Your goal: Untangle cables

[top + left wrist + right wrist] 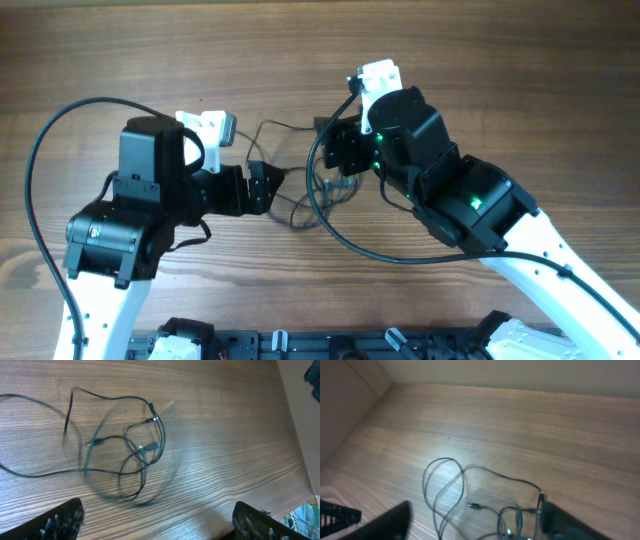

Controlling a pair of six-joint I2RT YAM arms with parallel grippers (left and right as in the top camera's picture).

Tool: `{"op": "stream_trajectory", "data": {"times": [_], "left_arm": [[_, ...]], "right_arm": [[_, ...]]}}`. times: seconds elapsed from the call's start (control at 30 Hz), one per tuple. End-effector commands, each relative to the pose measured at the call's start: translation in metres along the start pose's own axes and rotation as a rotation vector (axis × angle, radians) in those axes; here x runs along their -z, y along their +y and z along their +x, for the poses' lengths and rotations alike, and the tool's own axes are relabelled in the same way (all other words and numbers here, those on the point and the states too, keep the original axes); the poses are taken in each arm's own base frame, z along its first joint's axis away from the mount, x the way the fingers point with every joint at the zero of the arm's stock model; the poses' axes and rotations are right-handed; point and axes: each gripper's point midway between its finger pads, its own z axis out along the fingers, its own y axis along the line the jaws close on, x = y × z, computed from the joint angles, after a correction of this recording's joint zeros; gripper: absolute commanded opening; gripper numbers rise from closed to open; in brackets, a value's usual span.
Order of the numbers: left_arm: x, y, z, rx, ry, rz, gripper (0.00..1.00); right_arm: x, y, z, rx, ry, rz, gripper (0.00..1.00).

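The cables (131, 453) are thin black wires with small plug ends, lying in a loose tangle of loops on the wooden table. In the overhead view the tangle (303, 203) sits between the two arms. My left gripper (160, 525) is open and empty, with the tangle just ahead of its wide-apart fingers; it also shows in the overhead view (264, 187). My right gripper (477, 525) is open, and the cables (470, 485) lie between and ahead of its fingers. One wire runs by its right finger. In the overhead view the right gripper (338, 152) hangs over the tangle's right side.
A thick black arm cable (40, 150) arcs round the left arm. Another thick arm cable (345, 240) loops under the right arm next to the tangle. A pale wall (520, 370) borders the table's far edge. The wooden table (500, 60) stretches all round.
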Motion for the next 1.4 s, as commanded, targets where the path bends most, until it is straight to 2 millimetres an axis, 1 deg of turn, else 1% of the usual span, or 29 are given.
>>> {"op": "stream_trajectory", "data": {"times": [0.0,0.07,0.17,0.27,0.33,0.37,0.43,0.47,0.5,0.53,0.6,0.67,0.73,0.8,0.83,0.9,1.0,1.07,1.17,1.23,1.37], "left_arm": [[0.006,-0.009,-0.005,-0.038,-0.021,0.037,0.94],[0.008,-0.011,-0.004,-0.040,-0.025,0.045,0.90],[0.012,-0.014,-0.005,-0.049,-0.041,0.051,0.78],[0.017,-0.016,-0.011,-0.066,-0.081,0.054,0.66],[0.020,-0.010,-0.018,-0.070,-0.123,0.009,0.63],[0.022,-0.003,-0.023,-0.061,-0.148,-0.038,0.60],[0.032,0.027,-0.034,0.031,-0.232,-0.212,0.61],[0.038,0.038,-0.038,0.066,-0.267,-0.274,0.64],[0.047,0.050,-0.042,0.107,-0.314,-0.351,0.65],[0.060,0.063,-0.046,0.158,-0.376,-0.430,0.66],[0.072,0.066,-0.046,0.185,-0.423,-0.455,0.66],[0.083,0.064,-0.044,0.193,-0.457,-0.456,0.66],[0.094,0.064,-0.042,0.211,-0.496,-0.464,0.66],[0.101,0.063,-0.040,0.212,-0.517,-0.461,0.68],[0.105,0.062,-0.036,0.212,-0.519,-0.460,0.68],[0.105,0.063,-0.031,0.214,-0.505,-0.466,0.69],[0.103,0.066,-0.025,0.216,-0.479,-0.477,0.71],[0.102,0.067,-0.023,0.218,-0.463,-0.484,0.73],[0.099,0.068,-0.021,0.219,-0.450,-0.488,0.74],[0.098,0.068,-0.021,0.219,-0.446,-0.487,0.75],[0.098,0.069,-0.020,0.219,-0.441,-0.489,0.76]], "right_arm": [[0.001,-0.001,0.003,0.028,0.017,0.005,1.00],[0.000,-0.004,0.011,0.029,0.053,0.019,1.00],[-0.005,-0.012,0.037,-0.036,0.154,0.057,1.00],[-0.014,-0.012,0.078,-0.053,0.322,0.042,1.00],[-0.021,-0.010,0.107,-0.048,0.440,0.022,1.00],[-0.026,-0.009,0.120,-0.022,0.493,0.009,1.00],[-0.036,0.001,0.145,0.088,0.602,-0.090,1.00],[-0.039,0.006,0.152,0.120,0.635,-0.132,1.00],[-0.043,0.013,0.165,0.166,0.688,-0.204,1.00],[-0.049,0.018,0.180,0.200,0.744,-0.263,1.00],[-0.060,0.017,0.197,0.223,0.800,-0.283,1.00],[-0.074,0.013,0.211,0.233,0.840,-0.279,1.00],[-0.085,0.018,0.225,0.264,0.870,-0.340,1.00],[-0.093,0.023,0.236,0.272,0.894,-0.391,1.00],[-0.101,0.024,0.247,0.270,0.916,-0.414,0.95],[-0.105,0.025,0.256,0.267,0.939,-0.430,0.92],[-0.105,0.027,0.264,0.270,0.963,-0.448,0.92],[-0.099,0.035,0.268,0.320,0.970,-0.511,0.93],[-0.086,0.046,0.278,0.397,0.994,-0.598,0.98],[-0.078,0.050,0.286,0.432,1.022,-0.613,0.98],[-0.073,0.054,0.293,0.454,1.046,-0.599,0.97]]}}
